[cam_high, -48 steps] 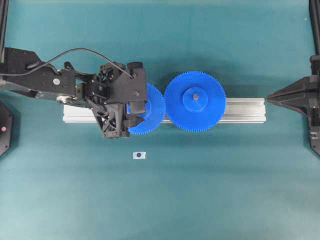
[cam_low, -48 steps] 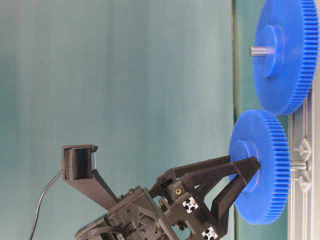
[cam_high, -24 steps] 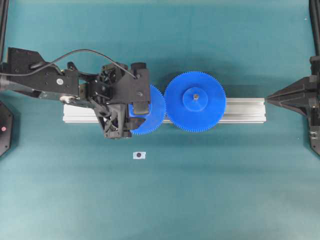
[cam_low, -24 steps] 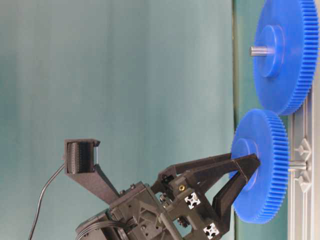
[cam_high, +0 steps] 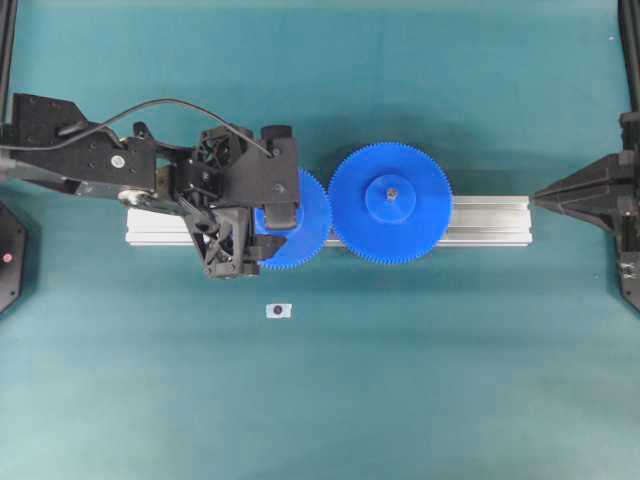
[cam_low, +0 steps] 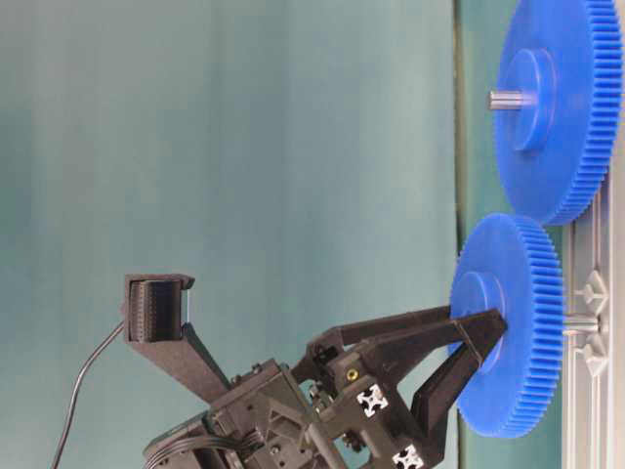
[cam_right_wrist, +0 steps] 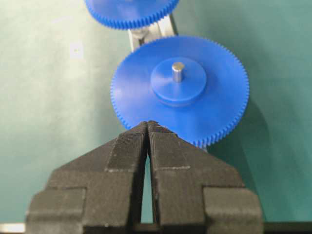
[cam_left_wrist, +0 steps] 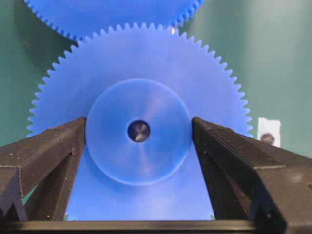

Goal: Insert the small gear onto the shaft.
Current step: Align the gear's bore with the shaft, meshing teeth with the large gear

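Observation:
The small gear (cam_left_wrist: pixel 146 58), blue with a raised hub, sits flat over the rail and meshes with the larger blue gear (cam_high: pixel 390 203). The grey end of the shaft (cam_left_wrist: pixel 139 130) shows inside its centre hole, and a short stretch of shaft (cam_low: pixel 582 320) shows between gear and rail. My left gripper (cam_left_wrist: pixel 139 124) is open, its black fingers (cam_left_wrist: pixel 53 151) flanking the hub on both sides, with a thin gap showing at the right one. In the overhead view the left gripper (cam_high: pixel 270 230) covers the small gear's left half. My right gripper (cam_right_wrist: pixel 147 123) is shut on nothing, parked at the right edge (cam_high: pixel 545 197).
The aluminium rail (cam_high: pixel 490 220) runs across the middle of the teal table and carries both gears. The larger gear has its own grey pin (cam_right_wrist: pixel 178 71) standing up from its hub. A small white tag (cam_high: pixel 279 310) lies in front of the rail.
The left jaws have spread apart off the small gear's hub. The gear has settled straighter against the rail. The left arm shifted slightly; the right arm has not moved.

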